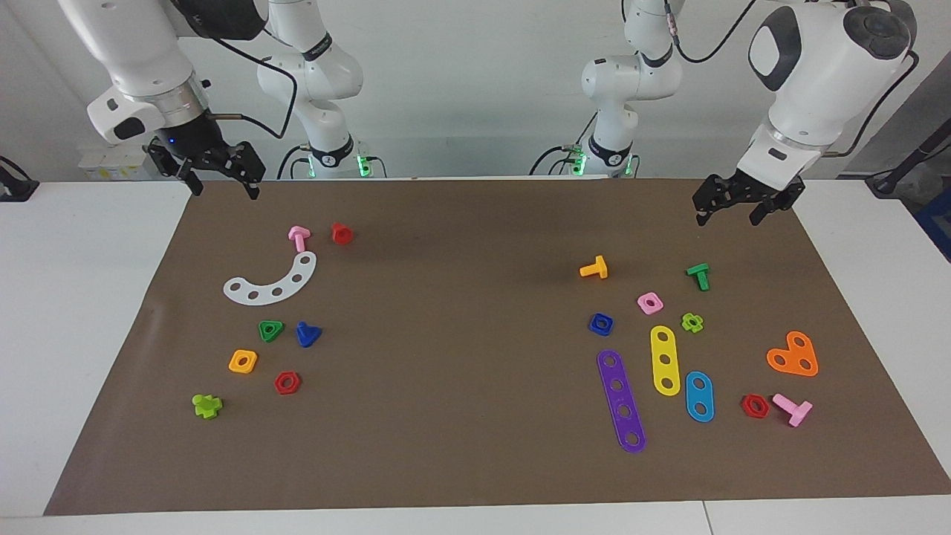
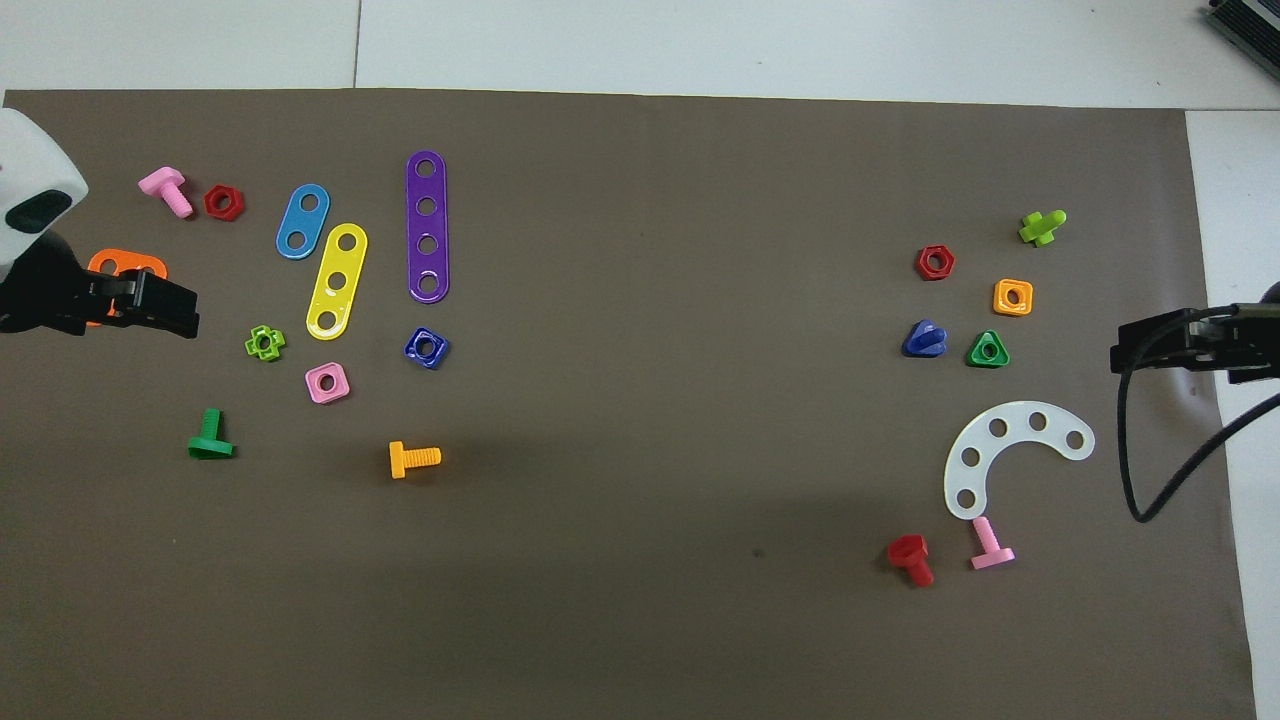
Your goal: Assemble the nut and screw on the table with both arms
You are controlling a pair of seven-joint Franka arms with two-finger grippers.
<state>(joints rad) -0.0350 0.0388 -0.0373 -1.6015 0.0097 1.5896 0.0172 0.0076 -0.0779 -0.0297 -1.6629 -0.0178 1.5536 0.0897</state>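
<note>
A: Nut (image 2: pixel 427 347) first: where do we find it, and why would it suit one arm?

B: We see the nut flat on the brown mat (image 2: pixel 660 400) of the bench (image 2: pixel 700 40), hole upward, toward the left arm's end. In the overhead view it lies at six o'clock of the purple strip (image 2: pixel 427 227), and the pink nut (image 2: pixel 327 382) is at eight o'clock of it. We think the left gripper (image 1: pixel 728 215) is the natural one for it.

A: And the screw (image 2: pixel 924 338)?

B: It is toward the right arm's end, well apart from the nut. In the overhead view the green triangular nut (image 2: pixel 988 350) sits just beside it at three o'clock. It seems to stand on its head, so we judge it must be lifted and turned before the shaft can meet the hole.

A: What do our grippers hold?

B: Nothing. The left gripper hangs wide over the mat's edge at its own end. The right gripper (image 1: pixel 225 186) hangs wide over the mat's edge at the other end. We read this as a waiting pose: each arm is up and clear of the parts, with the jaws ready for the first pick.
</note>
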